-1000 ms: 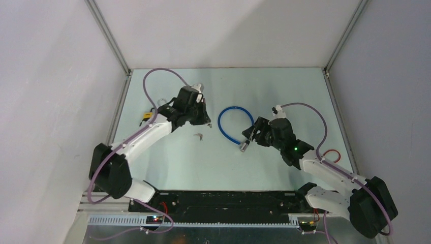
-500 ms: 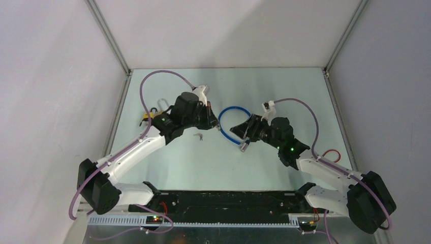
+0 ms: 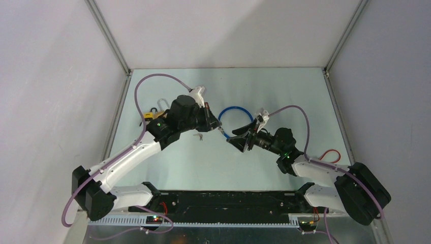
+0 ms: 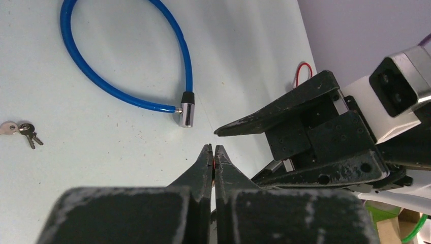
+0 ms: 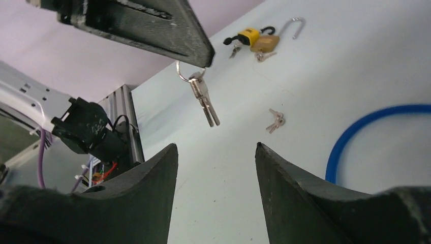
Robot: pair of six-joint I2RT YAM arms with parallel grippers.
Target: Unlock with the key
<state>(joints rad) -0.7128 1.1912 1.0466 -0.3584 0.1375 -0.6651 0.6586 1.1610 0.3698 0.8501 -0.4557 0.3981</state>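
My left gripper (image 3: 218, 127) is shut on a ring of silver keys (image 5: 202, 95), which hang below its finger (image 5: 152, 25) in the air. In the left wrist view the left gripper (image 4: 213, 149) has its jaws pressed together. My right gripper (image 3: 235, 142) is open and empty, pointing at the left gripper from close by; its tips (image 5: 216, 147) sit just under the hanging keys. The blue cable lock (image 3: 231, 109) lies behind both grippers, and its metal end (image 4: 186, 114) rests on the table. A yellow padlock (image 5: 249, 36) and a brass padlock (image 5: 267, 43) lie at the far left.
A second small bunch of keys (image 3: 198, 135) lies on the table below the left gripper's wrist; it also shows in the right wrist view (image 5: 276, 121). A red wire loop (image 3: 333, 152) lies at the right. The padlocks (image 3: 152, 113) sit near the left wall.
My left gripper has moved right toward the centre, carrying the keys. My right gripper has lifted away from the cable lock's end and swung left to face the left gripper.
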